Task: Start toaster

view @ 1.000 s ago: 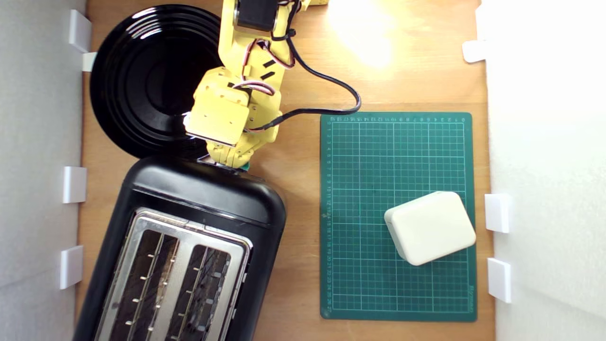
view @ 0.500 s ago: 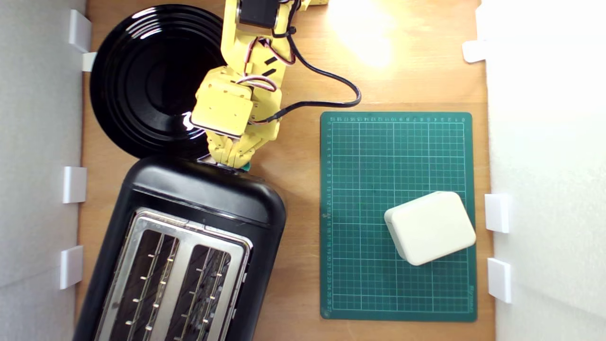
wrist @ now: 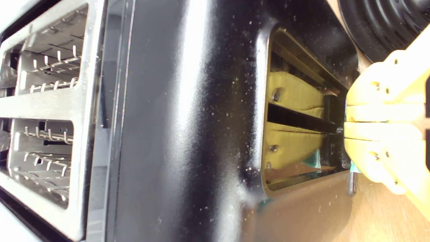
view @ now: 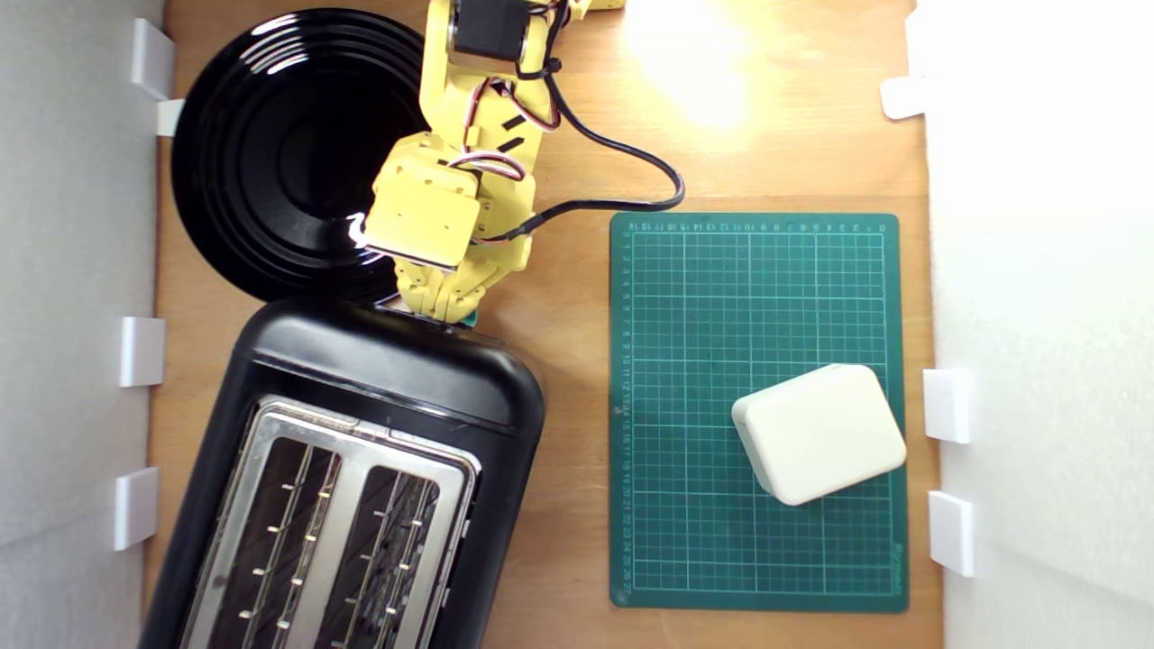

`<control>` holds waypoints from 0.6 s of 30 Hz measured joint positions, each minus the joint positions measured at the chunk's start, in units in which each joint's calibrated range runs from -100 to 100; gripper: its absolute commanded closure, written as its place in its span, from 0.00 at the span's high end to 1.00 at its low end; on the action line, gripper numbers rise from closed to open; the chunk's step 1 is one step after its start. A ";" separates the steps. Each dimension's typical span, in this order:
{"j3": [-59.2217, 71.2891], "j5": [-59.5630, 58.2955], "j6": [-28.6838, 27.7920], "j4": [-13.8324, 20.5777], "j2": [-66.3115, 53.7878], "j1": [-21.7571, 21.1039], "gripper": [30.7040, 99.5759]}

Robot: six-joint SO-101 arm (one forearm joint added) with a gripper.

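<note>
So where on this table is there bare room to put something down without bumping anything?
Most of the green cutting mat is bare above and left of the white box in the exterior view. The wood above the mat is free too. It is crowded where the pincer meets the toaster beside the black plate.

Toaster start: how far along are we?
Done: the arm has reached the toaster end panel, and the gripper sits at the lever slot with its jaws together. In hand: pressing on the black lever knob, mostly hidden under the jaws. Left: whether the lever has latched down cannot be told; then retreat.
</note>
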 measured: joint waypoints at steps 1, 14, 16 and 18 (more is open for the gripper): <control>0.00 0.00 0.00 0.00 0.08 0.00 0.01; 0.00 -2.47 0.22 0.00 1.67 0.54 0.01; 0.00 -2.47 0.22 0.00 1.67 0.54 0.01; 0.00 -2.47 0.22 0.00 1.67 0.54 0.01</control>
